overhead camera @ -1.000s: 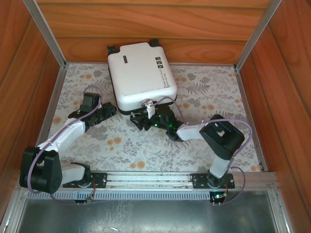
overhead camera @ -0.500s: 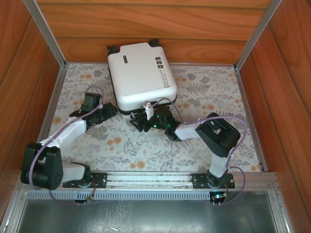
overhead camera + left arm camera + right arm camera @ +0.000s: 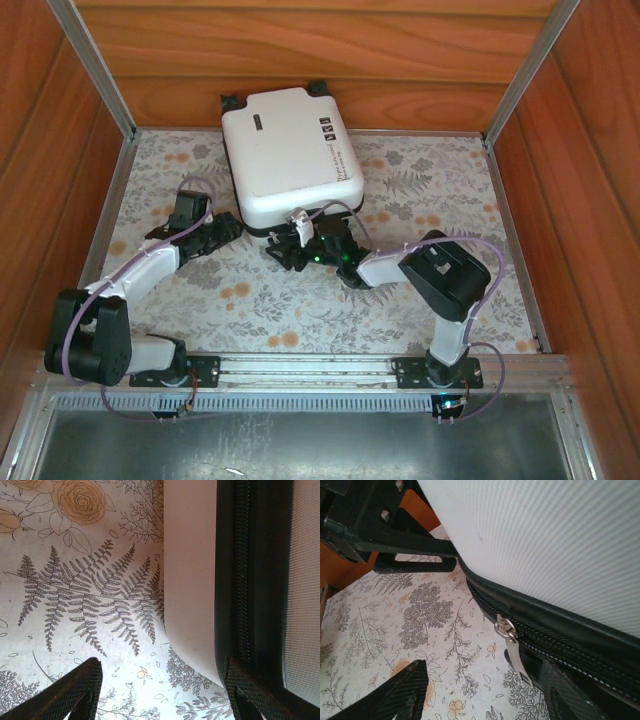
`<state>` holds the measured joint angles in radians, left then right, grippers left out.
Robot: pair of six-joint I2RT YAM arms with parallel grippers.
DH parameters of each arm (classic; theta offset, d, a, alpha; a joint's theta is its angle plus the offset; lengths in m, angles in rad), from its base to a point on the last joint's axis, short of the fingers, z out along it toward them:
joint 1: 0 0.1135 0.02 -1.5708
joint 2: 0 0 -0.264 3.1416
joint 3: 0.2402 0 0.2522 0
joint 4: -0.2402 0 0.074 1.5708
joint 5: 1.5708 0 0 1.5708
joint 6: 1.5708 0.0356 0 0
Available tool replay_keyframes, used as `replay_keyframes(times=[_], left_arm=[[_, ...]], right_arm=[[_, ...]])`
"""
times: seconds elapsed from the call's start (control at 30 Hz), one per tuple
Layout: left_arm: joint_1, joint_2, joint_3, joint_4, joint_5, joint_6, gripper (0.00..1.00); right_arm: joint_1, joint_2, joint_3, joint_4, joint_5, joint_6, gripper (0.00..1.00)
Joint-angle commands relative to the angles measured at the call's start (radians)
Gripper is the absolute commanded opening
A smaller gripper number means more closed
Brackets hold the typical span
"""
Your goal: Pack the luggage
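Both spread wide: right gripper [image 3: 484, 672] straddles the small white hard-shell suitcase's [image 3: 285, 150] silver metal zipper pull [image 3: 518, 664], left gripper [image 3: 161, 680] at its near-left corner.

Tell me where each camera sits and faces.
Top external: above and behind the robot, looking down at the table; left arm, right arm, luggage beyond.
Left wrist: on the left arm, facing the luggage's corner and zipper; left claw at bottom.
Right wrist: facing the zipper pull; right claw at bottom.
Shared: both wrist views catch the luggage's zipper.
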<state>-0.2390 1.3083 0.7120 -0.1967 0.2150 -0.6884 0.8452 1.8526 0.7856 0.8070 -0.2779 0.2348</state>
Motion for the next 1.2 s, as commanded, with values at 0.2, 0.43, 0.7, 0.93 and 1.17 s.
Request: replay_keyframes(times=[0.2,0.43,0.7,0.93,1.17], left_arm=[[-0.019,0.035,0.018,0.033,0.027,-0.009,0.66],[-0.033,0.037,0.016,0.043,0.030,-0.016,0.65],[-0.037,0.021,0.012,0.042,0.025,-0.010,0.63],[-0.037,0.001,0.011,0.045,0.012,-0.005,0.63],[-0.038,-0.001,-0.001,0.045,0.018,-0.010,0.62]], right_arm=[[0.005,0.033,0.049,-0.012,-0.012,0.007,0.59],[0.014,0.030,0.051,-0.017,0.023,0.007,0.63],[0.033,0.009,0.023,-0.002,0.102,0.010,0.46],[0.033,0.005,0.018,-0.011,0.122,0.015,0.44],[0.035,0.028,0.018,0.046,0.162,0.048,0.39]])
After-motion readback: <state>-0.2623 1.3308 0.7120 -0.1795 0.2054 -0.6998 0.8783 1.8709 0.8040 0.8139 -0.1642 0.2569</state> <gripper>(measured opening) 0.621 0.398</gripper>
